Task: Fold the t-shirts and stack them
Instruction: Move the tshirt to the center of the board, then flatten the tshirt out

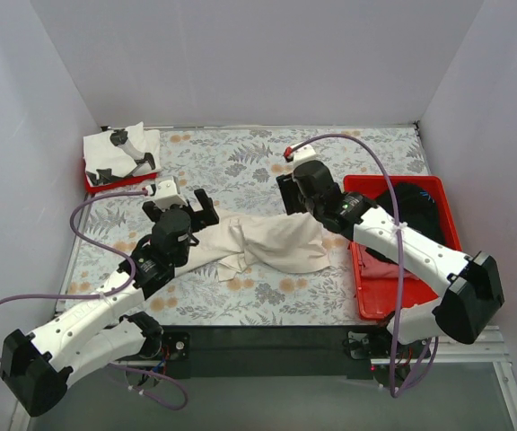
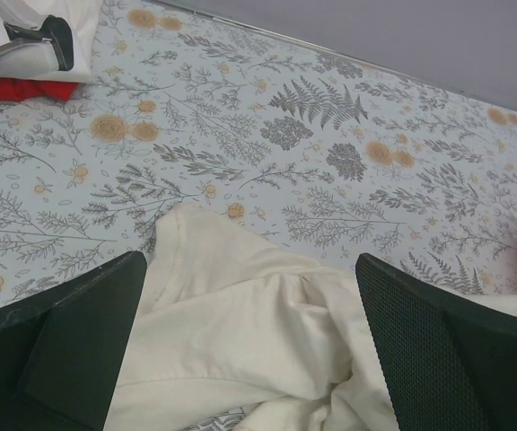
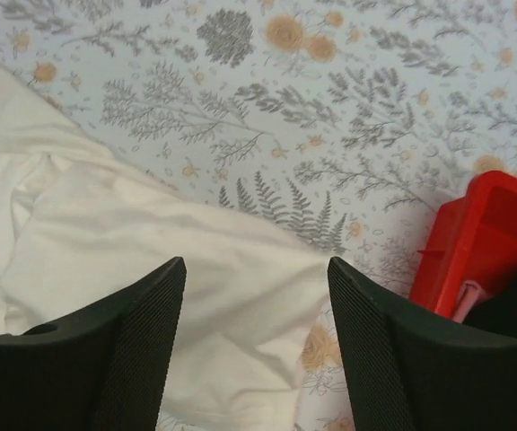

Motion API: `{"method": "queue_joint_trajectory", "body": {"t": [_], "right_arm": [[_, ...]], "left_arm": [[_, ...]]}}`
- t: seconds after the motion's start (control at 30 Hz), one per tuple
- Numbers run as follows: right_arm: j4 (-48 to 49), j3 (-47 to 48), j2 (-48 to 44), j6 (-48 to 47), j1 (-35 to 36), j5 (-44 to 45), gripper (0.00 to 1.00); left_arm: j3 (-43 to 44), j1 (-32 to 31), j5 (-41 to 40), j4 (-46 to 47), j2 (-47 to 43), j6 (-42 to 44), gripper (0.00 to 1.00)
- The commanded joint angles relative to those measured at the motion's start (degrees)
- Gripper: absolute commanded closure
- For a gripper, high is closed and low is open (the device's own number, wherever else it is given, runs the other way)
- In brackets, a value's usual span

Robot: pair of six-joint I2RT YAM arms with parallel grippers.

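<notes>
A crumpled cream-white t-shirt (image 1: 263, 242) lies on the floral table between the two arms. My left gripper (image 1: 194, 214) hovers over its left end, open and empty; the shirt (image 2: 258, 332) shows between its fingers (image 2: 79, 341). My right gripper (image 1: 294, 196) is open and empty over the shirt's upper right part; the cloth (image 3: 151, 242) lies under its fingers (image 3: 142, 350). A folded white t-shirt with black marks (image 1: 122, 151) rests on a red tray at the back left. A black t-shirt (image 1: 416, 208) and a pinkish one (image 1: 382, 267) lie in the red tray on the right.
A red tray (image 1: 372, 301) stands at the right, its corner showing in the right wrist view (image 3: 474, 233). A smaller red tray (image 1: 97, 186) sits at the back left, also seen in the left wrist view (image 2: 21, 88). Grey walls enclose the table.
</notes>
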Motion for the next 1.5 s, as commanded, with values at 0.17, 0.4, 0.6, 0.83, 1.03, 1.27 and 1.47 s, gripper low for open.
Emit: {"method": "queue_joint_trajectory", "body": {"t": [0.17,0.4,0.6,0.83,1.03,1.27,1.47], "right_arm": [[14.3,-9.1,1.0,5.6,5.8,-20.3,0.36],[23.1,-13.7,6.8,9.1,16.8,-31.6,0.42],[25.0,-8.9,16.2,8.0,22.2,-34.3,0.45],[25.6,-5.5,23.6,4.9,24.4,-29.2,0.45],[25.7,-2.5,29.5,2.6,24.6,-24.3,0.46],[25.0,-2.0,31.4,1.7,24.7,-19.7,0.46],[21.6,-4.1,30.0,0.7,25.2,-15.8,0.49]], "left_arm": [[1.7,0.1,-7.3,-5.3,-0.8,-5.1,0.04],[2.3,4.2,-10.6,-13.1,2.5,-11.6,0.04],[-3.4,18.4,-0.7,-5.7,3.9,-14.2,0.04],[-7.3,24.1,2.6,-2.8,3.3,-16.4,0.04],[-8.7,25.6,4.0,-1.6,2.2,-16.2,0.04],[-8.6,25.7,5.0,-1.1,2.9,-15.9,0.04],[-8.6,25.7,5.1,-0.9,2.3,-15.8,0.04]]}}
